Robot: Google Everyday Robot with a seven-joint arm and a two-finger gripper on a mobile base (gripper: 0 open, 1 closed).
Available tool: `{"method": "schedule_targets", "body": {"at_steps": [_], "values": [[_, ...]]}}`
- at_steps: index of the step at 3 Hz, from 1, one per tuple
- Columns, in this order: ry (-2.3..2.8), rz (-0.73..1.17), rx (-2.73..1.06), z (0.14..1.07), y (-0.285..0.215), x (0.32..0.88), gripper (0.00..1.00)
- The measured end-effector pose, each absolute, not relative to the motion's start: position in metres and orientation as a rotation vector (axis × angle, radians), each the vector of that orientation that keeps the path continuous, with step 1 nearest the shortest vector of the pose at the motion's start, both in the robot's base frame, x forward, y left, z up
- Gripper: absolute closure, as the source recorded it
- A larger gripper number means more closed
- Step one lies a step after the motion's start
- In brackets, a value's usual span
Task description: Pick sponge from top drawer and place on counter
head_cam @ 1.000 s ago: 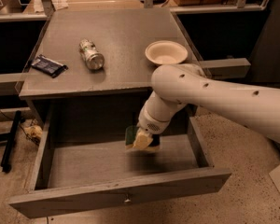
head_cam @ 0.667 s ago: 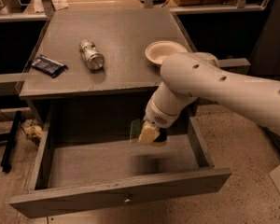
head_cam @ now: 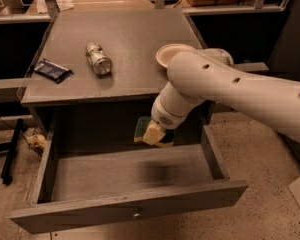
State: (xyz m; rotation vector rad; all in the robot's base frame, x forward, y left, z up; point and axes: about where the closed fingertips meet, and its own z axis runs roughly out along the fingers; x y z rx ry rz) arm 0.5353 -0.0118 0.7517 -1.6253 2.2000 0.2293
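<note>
**Sponge clamped in the gripper above the open drawer**

My white arm [head_cam: 240, 86] fills the right side of the view, reaching in and bending down to the gripper [head_cam: 151, 134]. Behind and above the gripper lies the grey counter [head_cam: 130, 34], its front edge just over the wrist. Directly under the gripper the top drawer [head_cam: 125, 176] stands pulled out, with a dark shadow [head_cam: 160, 171] on its floor below the tool. A pale bowl [head_cam: 167, 54] sits on the counter just above the gripper, partly hidden by my arm. Up and to the view's left of the tool a can [head_cam: 98, 59] lies on its side, and farther that way a dark blue packet [head_cam: 52, 70] lies near the counter's edge. The sponge [head_cam: 139, 128], green face over yellow, is pinched between my fingers, clear of the drawer floor and below the counter's front edge. The knob [head_cam: 136, 215] sits on the front panel, well below the gripper.
</note>
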Motion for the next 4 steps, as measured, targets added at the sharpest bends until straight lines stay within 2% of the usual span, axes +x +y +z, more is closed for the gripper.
{"method": "schedule_targets", "body": {"at_steps": [3, 4], "values": [[2.131, 0.128, -1.553, 0.799, -0.013, 0.546, 1.0], [2.077, 0.03, -1.531, 0.832, -0.012, 0.558, 1.0]]}}
